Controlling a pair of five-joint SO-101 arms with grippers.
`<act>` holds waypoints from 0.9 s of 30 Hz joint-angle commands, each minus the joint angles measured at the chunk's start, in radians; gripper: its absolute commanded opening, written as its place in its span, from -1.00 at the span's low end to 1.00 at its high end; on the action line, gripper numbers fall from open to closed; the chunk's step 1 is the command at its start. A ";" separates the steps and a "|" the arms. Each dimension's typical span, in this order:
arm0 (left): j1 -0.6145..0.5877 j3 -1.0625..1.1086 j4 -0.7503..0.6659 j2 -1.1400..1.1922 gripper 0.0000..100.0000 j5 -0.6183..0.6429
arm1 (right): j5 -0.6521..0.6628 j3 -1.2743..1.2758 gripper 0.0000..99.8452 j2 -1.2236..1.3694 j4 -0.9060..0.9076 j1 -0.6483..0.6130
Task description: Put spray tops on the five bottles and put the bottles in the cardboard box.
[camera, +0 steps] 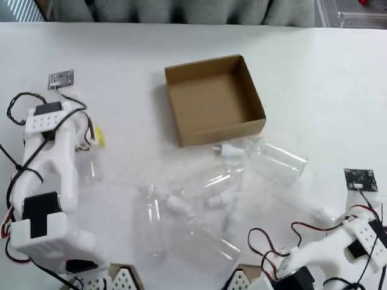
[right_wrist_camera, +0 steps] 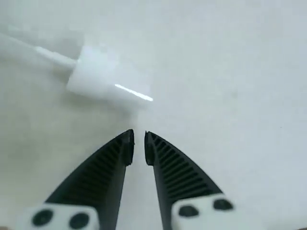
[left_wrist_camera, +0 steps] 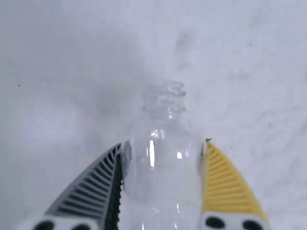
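Clearly, the left gripper [left_wrist_camera: 163, 145] clamps a slick uncapped bottle [left_wrist_camera: 164, 120], which could twist loose; the right gripper [right_wrist_camera: 139, 139], nearly closed and empty, may nudge the spray top [right_wrist_camera: 103, 81] away.

The left arm bears a small camera board [camera: 60, 79] at ten o'clock. A dark square camera board [camera: 360, 179] is on the right arm at four o'clock.

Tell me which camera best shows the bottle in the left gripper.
The left wrist view: the bottle sits in the left gripper, its bare threaded neck plain. The high view gives a faint shape beside the left arm. The right wrist view faces a spray top.
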 commanded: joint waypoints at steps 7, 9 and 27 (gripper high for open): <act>-0.013 -0.009 -0.018 -0.061 -0.95 0.005 | -0.095 0.000 -0.97 -0.015 -0.107 -0.044; -0.013 -0.009 -0.018 -0.061 -0.95 0.005 | -0.095 -0.008 -0.97 0.027 -0.116 -0.045; -0.013 -0.009 -0.023 -0.061 -0.95 0.005 | -0.163 -0.423 -0.97 0.453 0.056 -0.033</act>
